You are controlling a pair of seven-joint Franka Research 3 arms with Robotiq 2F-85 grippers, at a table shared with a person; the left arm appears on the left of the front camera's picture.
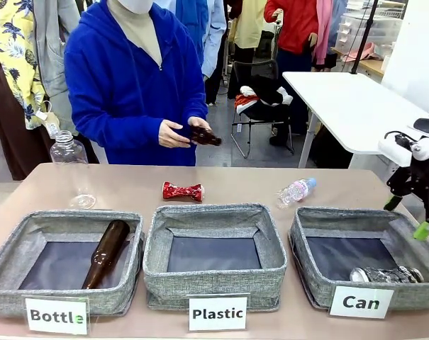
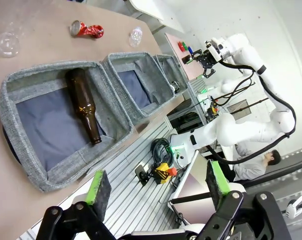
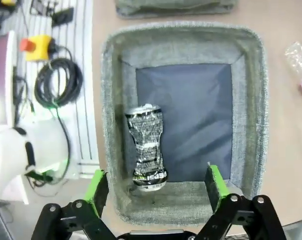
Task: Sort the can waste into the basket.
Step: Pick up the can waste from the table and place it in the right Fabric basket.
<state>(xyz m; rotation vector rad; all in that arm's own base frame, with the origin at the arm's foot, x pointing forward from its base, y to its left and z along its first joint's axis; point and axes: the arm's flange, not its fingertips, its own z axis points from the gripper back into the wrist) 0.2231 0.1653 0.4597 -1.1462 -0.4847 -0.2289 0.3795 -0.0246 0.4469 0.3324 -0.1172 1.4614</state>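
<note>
Tan tabletop [image 1: 129, 188]: our right gripper [image 3: 155, 181], fingers spread, hovers over the grey woven "Can" basket [image 3: 109, 100] holding the crushed silver dark-printed can [image 3: 147, 150]. Left gripper [image 2: 156, 182] spread too. Next we should fetch the crushed red metal can [image 1: 182, 191] lying on that tabletop.

The square grey woven-fabric basket [image 3: 110, 100] has a coarse, rough weave on its walls and rim. Its dark floor lining [image 3: 195, 110] is smoother cloth, matt and faintly creased. On the basket's front, a white label [image 1: 361, 302] looks like flat, matt card.

Inside the basket lies a crushed silver metal can with dark print [image 3: 147, 147], dented, with a bright, shiny rim. Beyond the basket and to its left, a crushed red metal can [image 1: 182, 191] is glossy and wrinkled. Just beyond the basket, a small clear plastic bottle [image 1: 296, 191] glints.

Two bins left of the basket, a brown glass bottle [image 1: 106, 253] is smooth and glossy. The tan table top [image 1: 129, 185] under the basket is smooth and matt.

The right gripper [image 3: 155, 186], above the basket's wall, is matt black with dull green pads [image 3: 214, 182].
</note>
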